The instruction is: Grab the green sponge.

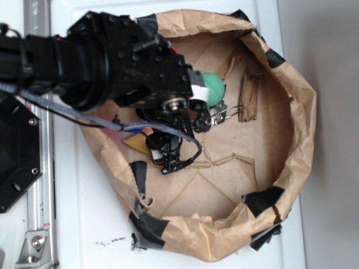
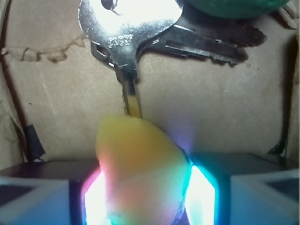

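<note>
The green sponge (image 1: 214, 84) is a round green lump at the back of the paper-lined bin. In the wrist view only its lower edge shows at the top, the green sponge (image 2: 234, 7). My gripper (image 2: 145, 187) sits below it, past a bunch of keys (image 2: 140, 33). Its glowing pads (image 2: 201, 197) are shut on a soft yellow lump (image 2: 136, 159), not on the sponge. From outside, the gripper (image 1: 170, 152) is mostly hidden under the black arm.
The crumpled brown paper bin (image 1: 297, 112) has raised walls patched with black tape. Keys (image 1: 216, 115) lie just in front of the sponge. A brown wood piece (image 1: 248, 96) lies to their right. An orange-yellow flat piece (image 1: 139, 143) shows left of the fingers.
</note>
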Robot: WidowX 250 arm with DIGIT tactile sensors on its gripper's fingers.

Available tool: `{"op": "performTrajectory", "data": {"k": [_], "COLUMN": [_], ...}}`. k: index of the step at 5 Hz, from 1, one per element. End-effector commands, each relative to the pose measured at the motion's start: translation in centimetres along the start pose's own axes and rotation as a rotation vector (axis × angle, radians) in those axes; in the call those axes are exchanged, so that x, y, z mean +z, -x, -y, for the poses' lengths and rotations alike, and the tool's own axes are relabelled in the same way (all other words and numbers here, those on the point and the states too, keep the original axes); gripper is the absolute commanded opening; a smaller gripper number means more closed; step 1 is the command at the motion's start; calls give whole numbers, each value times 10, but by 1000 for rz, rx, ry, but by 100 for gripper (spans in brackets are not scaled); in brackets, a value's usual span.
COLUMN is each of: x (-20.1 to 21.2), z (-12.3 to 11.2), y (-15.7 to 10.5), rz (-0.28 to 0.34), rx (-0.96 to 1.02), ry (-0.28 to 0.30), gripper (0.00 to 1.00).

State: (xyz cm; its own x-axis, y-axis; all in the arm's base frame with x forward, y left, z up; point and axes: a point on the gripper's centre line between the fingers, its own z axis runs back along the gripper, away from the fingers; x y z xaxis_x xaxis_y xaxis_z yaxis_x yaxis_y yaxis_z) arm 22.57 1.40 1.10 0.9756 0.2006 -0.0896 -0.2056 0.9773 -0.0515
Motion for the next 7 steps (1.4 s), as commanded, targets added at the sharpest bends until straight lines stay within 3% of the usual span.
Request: {"op": "performTrajectory", "data": {"k": [1, 2, 3, 4, 5, 6, 7], "x": [-2, -2, 27, 78, 128, 162, 161], "z": [2, 3, 15, 38, 56, 57, 45], "y": [-1, -3, -6, -21, -19, 11, 26], "rz": [-3, -18, -28, 20, 88, 170, 155], "rx": [-28, -33, -68, -93, -117, -181, -186], "ry": [-14, -26, -33, 29, 12, -30, -67], "gripper": [0, 0, 0, 0, 0, 0, 0]}}
